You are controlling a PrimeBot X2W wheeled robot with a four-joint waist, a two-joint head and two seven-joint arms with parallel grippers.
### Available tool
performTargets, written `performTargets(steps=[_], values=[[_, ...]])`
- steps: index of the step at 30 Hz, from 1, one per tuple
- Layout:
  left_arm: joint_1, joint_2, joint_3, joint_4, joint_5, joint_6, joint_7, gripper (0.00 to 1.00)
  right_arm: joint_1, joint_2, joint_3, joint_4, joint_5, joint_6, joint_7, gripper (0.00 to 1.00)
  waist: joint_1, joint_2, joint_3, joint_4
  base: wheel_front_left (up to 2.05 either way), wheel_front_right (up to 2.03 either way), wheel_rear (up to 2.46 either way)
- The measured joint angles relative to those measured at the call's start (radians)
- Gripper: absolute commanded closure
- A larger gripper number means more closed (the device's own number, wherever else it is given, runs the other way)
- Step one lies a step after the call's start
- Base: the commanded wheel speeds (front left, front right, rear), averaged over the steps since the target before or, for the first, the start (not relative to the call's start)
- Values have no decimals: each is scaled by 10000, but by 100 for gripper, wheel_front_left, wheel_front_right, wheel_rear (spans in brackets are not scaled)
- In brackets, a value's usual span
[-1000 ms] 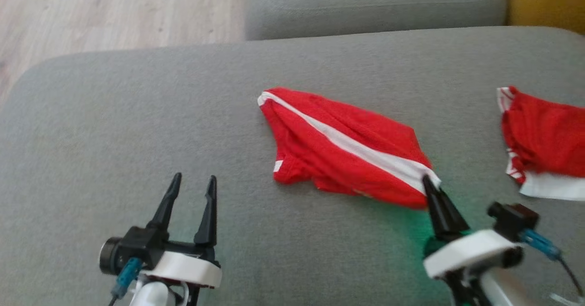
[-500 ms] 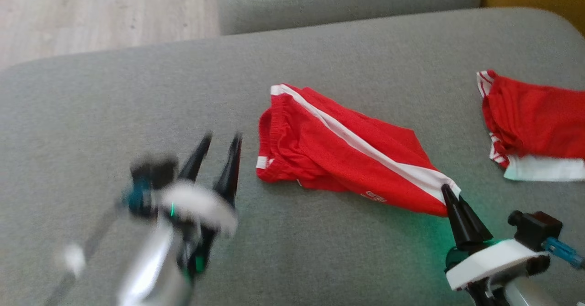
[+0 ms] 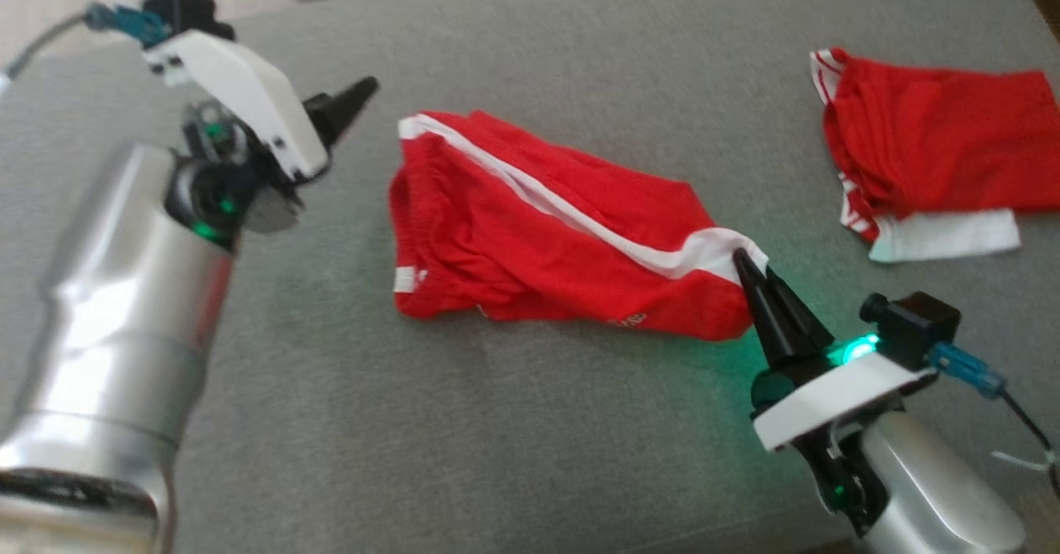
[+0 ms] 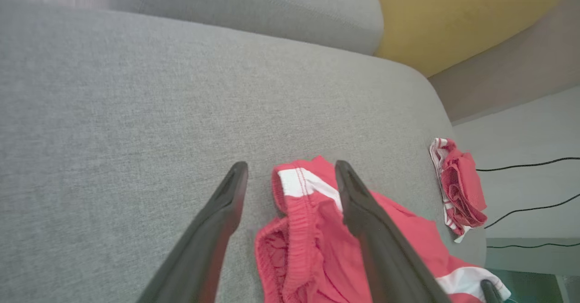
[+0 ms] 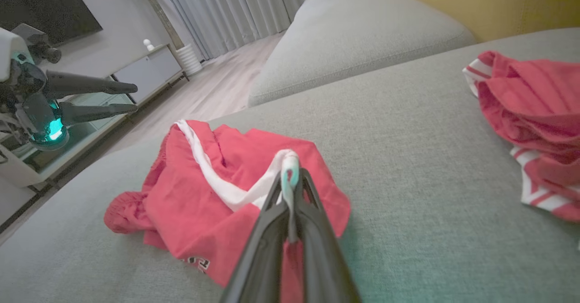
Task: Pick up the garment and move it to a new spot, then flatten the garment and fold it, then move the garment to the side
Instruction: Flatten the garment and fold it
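Our right gripper's slim dark fingers are pinched tight on the white-striped corner of the crumpled red garment lying mid-cushion on the coarse grey sofa — our left gripper, jaws spread wide, hovers empty just above its ruffled elastic waistband.

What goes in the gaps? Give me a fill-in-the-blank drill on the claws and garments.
The right claw is ____ on a corner of the red shorts.
The left claw hangs ____ by their waistband.
A second red garment lies on the robot's ____.
Missing: shut; open; right.
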State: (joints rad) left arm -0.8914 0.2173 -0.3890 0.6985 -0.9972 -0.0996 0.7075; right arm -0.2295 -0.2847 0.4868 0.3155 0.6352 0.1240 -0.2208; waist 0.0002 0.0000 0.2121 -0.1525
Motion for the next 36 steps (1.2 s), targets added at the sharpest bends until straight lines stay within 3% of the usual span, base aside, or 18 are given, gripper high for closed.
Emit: performTargets(steps=[5, 10, 36], values=[[-798, 56, 472, 1185, -861, 387, 1321, 0, -522, -12, 560, 230, 0, 0, -151, 100, 1, 0, 564, -535, 0, 0, 0], [-967, 44, 554, 1657, -976, 500, 1753, 0, -704, -13, 692, 387, 63, 0, -228, 100, 1, 0, 856, -799, 0, 0, 0], [-1134, -217, 669, 1831, -1588, 305, 2351, 0, -702, 21, 527, 514, 58, 0, -274, 100, -1, 0, 989, -801, 0, 0, 0]])
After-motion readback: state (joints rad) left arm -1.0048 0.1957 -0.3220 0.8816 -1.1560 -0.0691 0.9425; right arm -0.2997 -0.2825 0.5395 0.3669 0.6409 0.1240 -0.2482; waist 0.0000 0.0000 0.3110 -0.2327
